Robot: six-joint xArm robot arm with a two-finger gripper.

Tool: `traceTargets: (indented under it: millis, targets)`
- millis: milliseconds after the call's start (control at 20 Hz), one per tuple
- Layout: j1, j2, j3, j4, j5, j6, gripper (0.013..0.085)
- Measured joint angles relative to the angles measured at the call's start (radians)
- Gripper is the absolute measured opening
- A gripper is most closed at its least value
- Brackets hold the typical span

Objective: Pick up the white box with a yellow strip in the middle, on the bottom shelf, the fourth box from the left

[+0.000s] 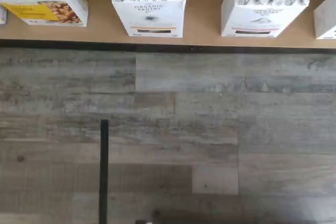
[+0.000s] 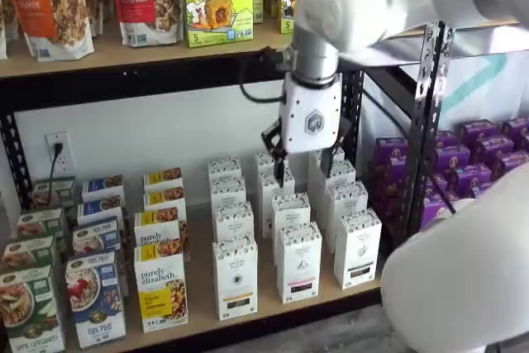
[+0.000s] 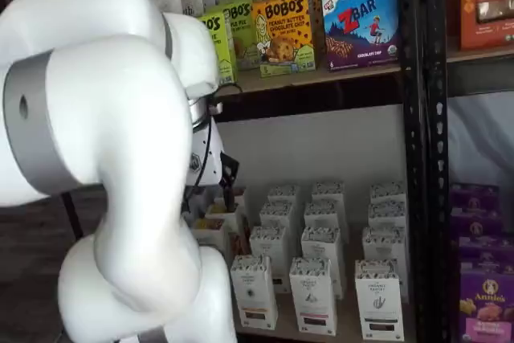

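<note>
Tall matte white box [image 2: 235, 277]

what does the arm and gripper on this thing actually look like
The arm is glossy white with fat rounded links and a grey band around one joint. The gripper has a boxy white body bearing a small grey hexagon emblem, with black fingers beneath it. A black cable loops out beside the wrist, and in both shelf views the white casing fills much of the frame.

White box [image 2: 235, 277] has a dark-patterned top and yellow-orange strip on black band.
</note>
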Motion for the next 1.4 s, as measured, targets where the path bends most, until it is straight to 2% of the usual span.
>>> traceTargets:
  millis: [200, 400, 550, 700, 800, 1050, 1150, 1250, 1300, 1350, 1400]
  targets:
    - [0.015, 0.105, -0.005, -0.007, -0.101, 0.020, 0.0850]
    - [0.022, 0.189, -0.022, -0.027, -0.154, 0.040, 0.0850]
    - [0.018, 0.275, -0.036, -0.014, -0.229, 0.030, 0.0850]
    - [0.015, 0.329, -0.036, 0.018, -0.311, 0.004, 0.0850]
    - [0.019, 0.373, -0.047, 0.017, -0.343, 0.008, 0.0850]
    - [0.027, 0.464, -0.057, -0.014, -0.441, 0.039, 0.0850]
    - [0.026, 0.500, -0.065, 0.006, -0.471, 0.022, 0.0850]
    - [0.021, 0.532, -0.071, 0.047, -0.499, -0.017, 0.0850]
    - [0.018, 0.555, -0.080, 0.042, -0.507, -0.015, 0.0850]
    - [0.017, 0.579, -0.094, 0.007, -0.500, 0.014, 0.0850]
    - [0.016, 0.599, -0.104, -0.006, -0.499, 0.023, 0.0850]
